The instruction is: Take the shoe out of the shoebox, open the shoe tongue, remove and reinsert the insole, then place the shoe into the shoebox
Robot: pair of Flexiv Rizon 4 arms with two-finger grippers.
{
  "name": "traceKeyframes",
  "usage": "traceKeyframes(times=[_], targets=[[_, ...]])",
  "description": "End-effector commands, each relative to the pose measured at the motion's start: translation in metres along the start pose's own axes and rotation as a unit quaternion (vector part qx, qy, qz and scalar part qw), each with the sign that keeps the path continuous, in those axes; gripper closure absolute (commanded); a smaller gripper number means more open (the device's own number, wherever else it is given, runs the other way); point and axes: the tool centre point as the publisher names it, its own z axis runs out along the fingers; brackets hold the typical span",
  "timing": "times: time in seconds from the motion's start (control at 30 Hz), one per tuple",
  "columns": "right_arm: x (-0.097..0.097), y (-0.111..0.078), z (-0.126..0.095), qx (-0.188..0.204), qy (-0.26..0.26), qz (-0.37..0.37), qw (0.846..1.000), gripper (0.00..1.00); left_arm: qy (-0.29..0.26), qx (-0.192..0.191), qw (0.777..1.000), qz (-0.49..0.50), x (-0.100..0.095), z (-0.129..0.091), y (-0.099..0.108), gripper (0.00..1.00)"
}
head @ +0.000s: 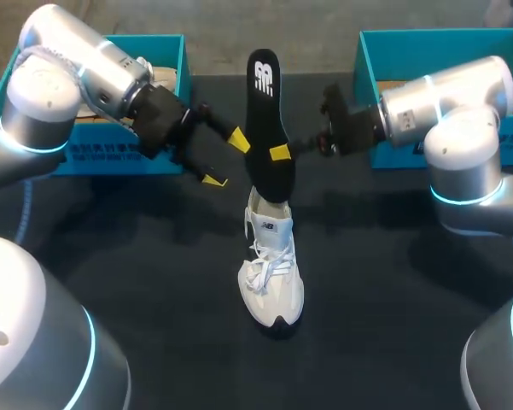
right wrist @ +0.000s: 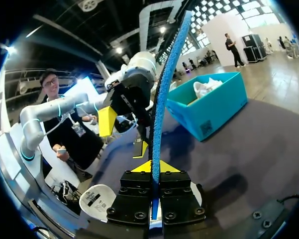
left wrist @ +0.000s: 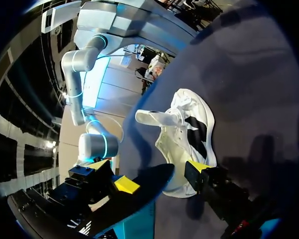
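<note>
One white shoe (head: 271,273) stands on the dark table (head: 393,307), toe toward the robot, laces loose. One black insole (head: 265,120) rises upright above the shoe's heel, its lower end at the shoe's opening. Two grippers sit above the shoe, one on each side of the insole. The right gripper (head: 279,153) is clamped on the insole's edge. The left gripper (head: 226,160) is spread wide with one tip just beside the insole, gripping nothing. Two teal boxes lie beyond the shoe, well apart: the left shoebox (head: 166,51) and the right shoebox (head: 364,68).
</note>
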Motion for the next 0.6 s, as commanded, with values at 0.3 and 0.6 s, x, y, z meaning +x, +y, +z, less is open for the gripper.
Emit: traceKeyframes(times=[0.3, 0.6], targets=[[-0.004, -0.005, 0.003, 0.003, 0.0, 0.003, 1.0, 1.0, 0.011, 0.008, 1.0, 0.007, 0.008, 0.017, 0.011, 0.0], [-0.006, -0.011, 0.011, -0.005, 0.001, -0.001, 1.0, 1.0, 0.009, 0.003, 1.0, 0.005, 0.008, 0.016, 0.007, 0.0]])
